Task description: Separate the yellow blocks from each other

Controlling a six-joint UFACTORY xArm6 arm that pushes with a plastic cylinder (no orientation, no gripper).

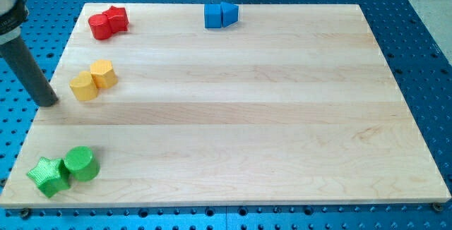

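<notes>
Two yellow blocks touch each other near the board's left edge: one yellow block lower left and another yellow block upper right of it. Their exact shapes are hard to make out. My rod comes down from the view's top left, and my tip rests just left of the yellow pair, at the board's left edge, a short gap away from the nearer block.
A red cylinder and a red star touch at the top left. Two blue blocks touch at the top middle. A green star and a green cylinder touch at the bottom left. The wooden board lies on a blue perforated table.
</notes>
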